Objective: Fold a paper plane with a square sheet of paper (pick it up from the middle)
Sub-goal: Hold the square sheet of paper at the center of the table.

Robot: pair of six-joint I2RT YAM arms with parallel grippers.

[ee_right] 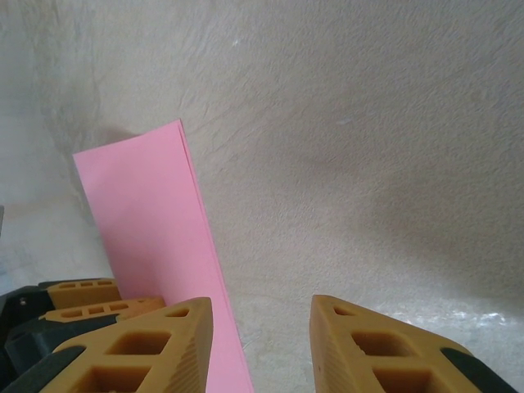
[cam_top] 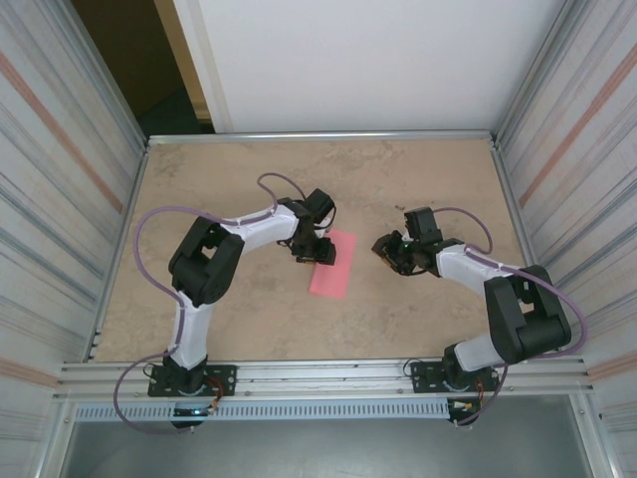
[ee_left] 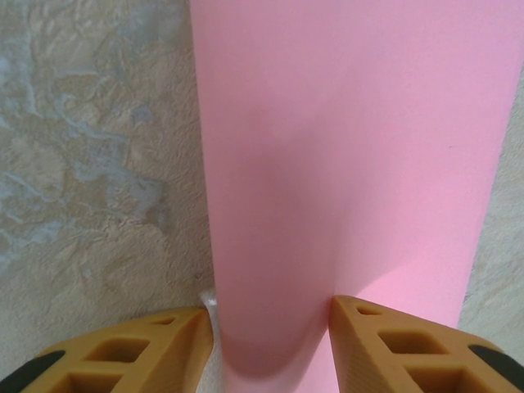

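Right now my left gripper (ee_left: 270, 311) has its 2 orange fingers (ee_left: 385, 344) partly apart. A rounded hump of the square sheet of paper (ee_left: 344, 147) fills the gap between them — whether I am squeezing that hump or only straddling it, I cannot tell. My right gripper (ee_right: 262, 307) stands open with bare table between its jaws and holds nothing. The sheet's long edge runs past 1 of its fingers.

Moving outward, the sheet lies on the table (cam_top: 199, 179) near its middle, between my 2 grippers. From above, my left gripper sits at the sheet's left long side and my right one waits near its other long side, apart from it.

As for progress, the sheet shows as a long narrow strip, not a flat square. At the corner seen from my right wrist, 2 layers lie edge on edge, so I judge the first fold, in half lengthwise, to be in. The fold by my left fingers looks soft and rounded, so that crease probably needs pressing flat.

Everything else is left to do. I see no slanted corner folds, no pointed nose and no wing creases, so nothing here looks like a dart — I judge the job to be at an early stage.
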